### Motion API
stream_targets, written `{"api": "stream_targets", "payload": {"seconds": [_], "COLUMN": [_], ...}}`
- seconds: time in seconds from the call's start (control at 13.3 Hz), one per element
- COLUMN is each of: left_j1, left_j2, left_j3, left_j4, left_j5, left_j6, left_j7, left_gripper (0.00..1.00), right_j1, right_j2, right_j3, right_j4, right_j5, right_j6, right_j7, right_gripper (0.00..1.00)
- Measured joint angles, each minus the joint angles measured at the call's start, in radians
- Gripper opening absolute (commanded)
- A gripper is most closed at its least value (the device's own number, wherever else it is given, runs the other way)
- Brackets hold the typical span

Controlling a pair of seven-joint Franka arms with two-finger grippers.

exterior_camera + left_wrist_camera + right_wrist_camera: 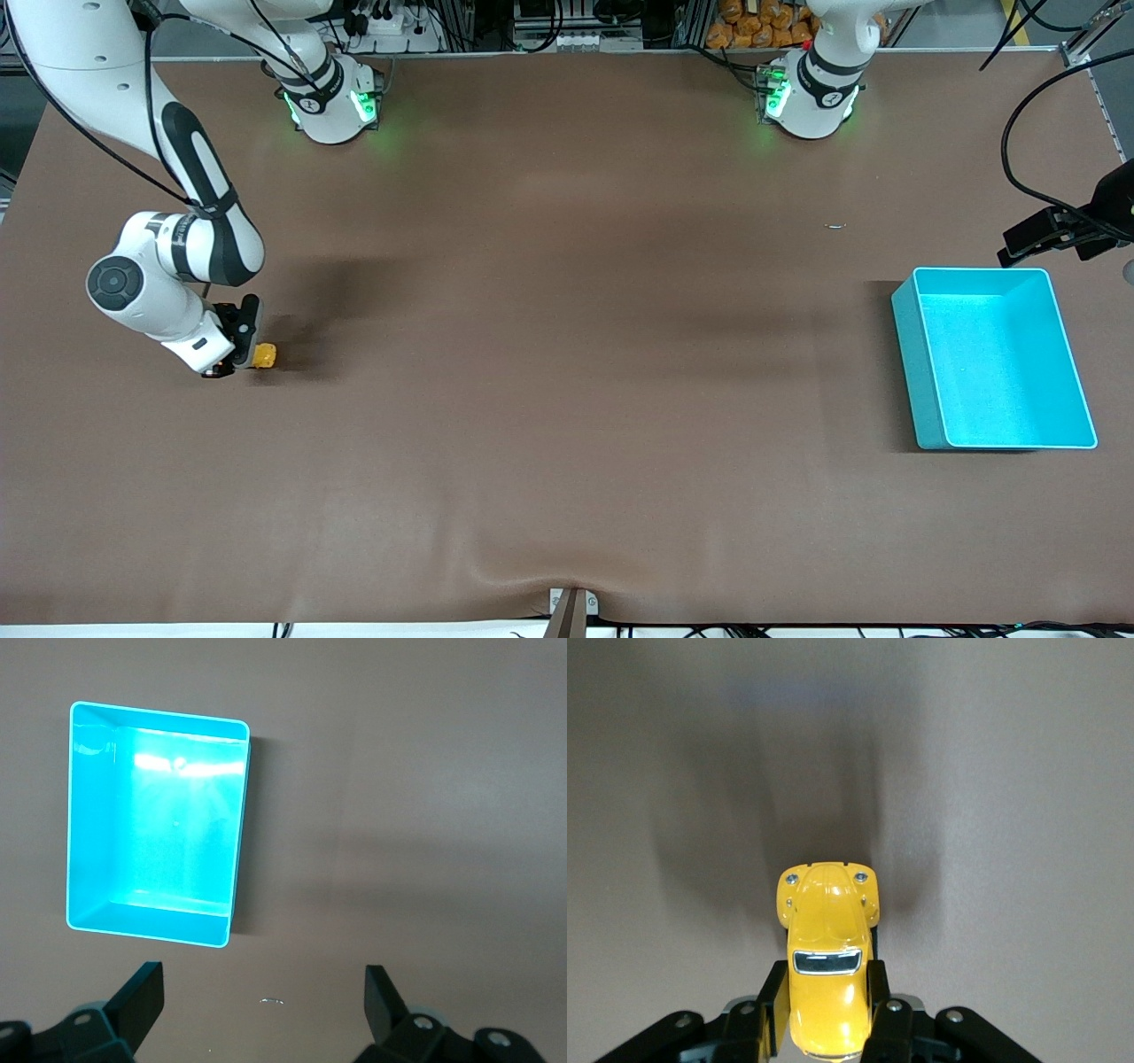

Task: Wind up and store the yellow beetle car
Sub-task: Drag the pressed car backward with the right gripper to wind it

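Yellow beetle car (827,970) sits pinched between your right gripper's (245,347) fingers (773,1005), low at the brown table (567,399) toward the right arm's end. Your left gripper (262,997) hangs spread wide beside the turquoise bin (912,354).

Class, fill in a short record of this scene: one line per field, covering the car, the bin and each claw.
car: yellow beetle car, at the right arm's end of the table, gripped by its sides
right claw: shut on the car, low at the table
bin: turquoise bin, open top, nothing inside, at the left arm's end of the table
left claw: open, holding nothing, up in the air beside the bin; this arm waits
car in bin: no
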Motion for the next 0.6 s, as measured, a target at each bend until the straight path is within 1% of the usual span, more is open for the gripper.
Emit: {"api": "stream_targets", "payload": {"seconds": [0.6], "left_j1": [0.000], "left_j2": [0.001], "left_j3": [0.000], "left_j4": [0.000], "left_j5": [0.000], "left_j6": [0.003], "left_j7": [0.000], "left_gripper": [1.00], "right_j1": [-0.039], "right_j2": [0.007], "right_j3": [0.000], "right_j4": [0.003], "right_j5": [0.000], "right_j6": [0.015], "right_j7": [-0.044], "right_gripper": [0.42]}}
